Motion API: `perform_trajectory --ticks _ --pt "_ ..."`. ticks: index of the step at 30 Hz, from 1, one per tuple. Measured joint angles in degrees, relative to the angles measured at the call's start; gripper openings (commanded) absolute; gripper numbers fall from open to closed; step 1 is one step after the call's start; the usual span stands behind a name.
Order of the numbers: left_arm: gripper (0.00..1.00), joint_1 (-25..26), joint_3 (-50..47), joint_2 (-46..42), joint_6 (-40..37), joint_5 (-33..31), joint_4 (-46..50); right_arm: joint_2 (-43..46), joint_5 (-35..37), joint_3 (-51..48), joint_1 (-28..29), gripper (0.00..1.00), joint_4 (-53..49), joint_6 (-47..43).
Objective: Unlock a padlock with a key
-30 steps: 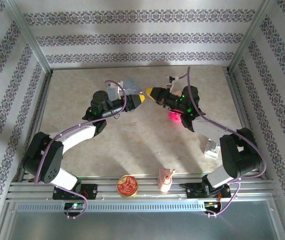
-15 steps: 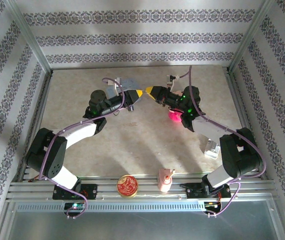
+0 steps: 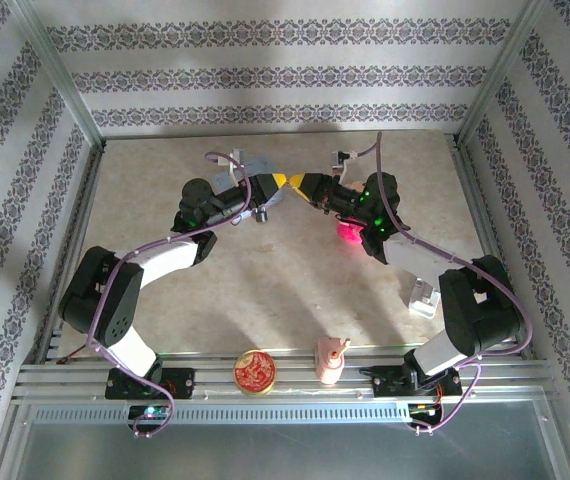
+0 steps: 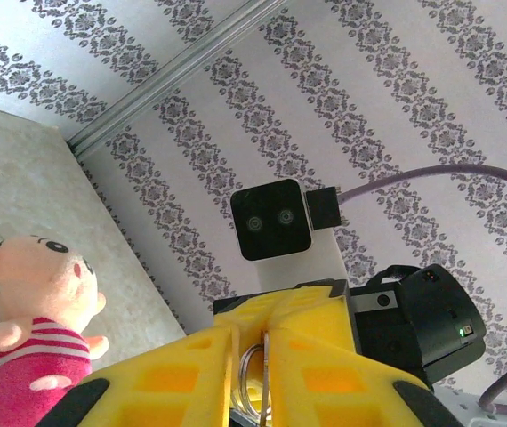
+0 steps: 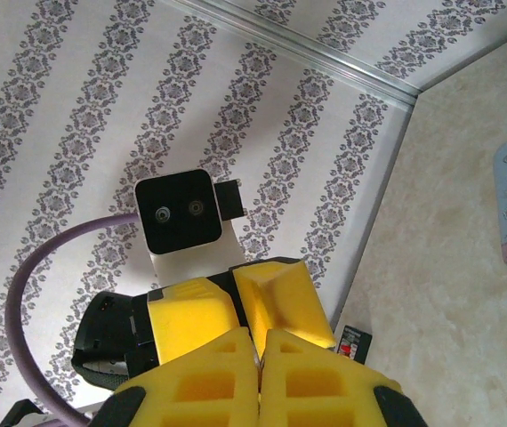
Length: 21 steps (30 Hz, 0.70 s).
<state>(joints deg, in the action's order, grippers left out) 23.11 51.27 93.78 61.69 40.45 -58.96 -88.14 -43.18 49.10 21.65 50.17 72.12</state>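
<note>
The left claw (image 3: 277,182) and the right claw (image 3: 298,183) meet tip to tip above the far middle of the table (image 3: 265,290). In the left wrist view, the left claw's yellow fingers (image 4: 182,378) are almost together and pinch a thin silvery ring (image 4: 252,374) between them. I cannot tell if this ring belongs to the padlock or to a key. The dark body of the padlock is too small and too hidden to pick out. In the right wrist view, the right claw's yellow fingers (image 5: 325,382) are pressed together with only a thin line between them. I cannot tell if anything is caught in there.

The table is pale and marbled. Walls (image 3: 265,80) with striped, flowery paper stand around it, with metal bars in the corners. A pale blue tin (image 3: 255,163) lies just behind the left claw. A doll in pink striped clothes (image 4: 36,329) sits on the table by the right arm. At the near edge stand a round red tin (image 3: 254,371) and a small pink thing (image 3: 331,360). A clear little box (image 3: 424,297) lies near the right side.

A second ago the left claw was nearer and a bit apart from the right claw. It has moved farther away, up to the right claw's tip. The right claw has hardly moved, and the other things stayed put.
</note>
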Motion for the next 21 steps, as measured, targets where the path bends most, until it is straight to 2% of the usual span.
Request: perform_trajectory --ticks 3,6,10,12,15,18,21 --pt "0.13 0.0 0.0 0.2 0.5 0.1 -0.6 0.0 0.0 0.0 0.0 0.0 0.0 0.0" --pt "0.0 0.0 0.3 0.2 1.3 0.5 -1.0 0.0 0.0 0.0 0.0 0.0 0.0 0.0" --pt "0.0 0.0 0.5 0.3 1.6 1.1 -1.2 0.0 0.0 0.0 0.0 0.0 0.3 0.0" --pt "0.0 -0.2 0.5 0.4 1.6 1.4 -1.2 0.0 0.0 0.0 0.0 0.18 0.2 0.0" --pt "0.0 -0.6 0.8 0.3 0.9 3.0 -0.9 0.0 -0.2 -0.2 0.0 0.31 -0.3 -0.6" --pt "0.0 -1.5 1.3 -1.4 -2.1 5.1 3.5 1.3 -0.1 -1.7 -0.3 0.36 -1.8 -2.5" --pt "0.0 -2.3 2.8 -5.5 -7.8 7.1 12.2 4.7 0.3 -4.1 -1.0 0.39 -4.5 -5.7"
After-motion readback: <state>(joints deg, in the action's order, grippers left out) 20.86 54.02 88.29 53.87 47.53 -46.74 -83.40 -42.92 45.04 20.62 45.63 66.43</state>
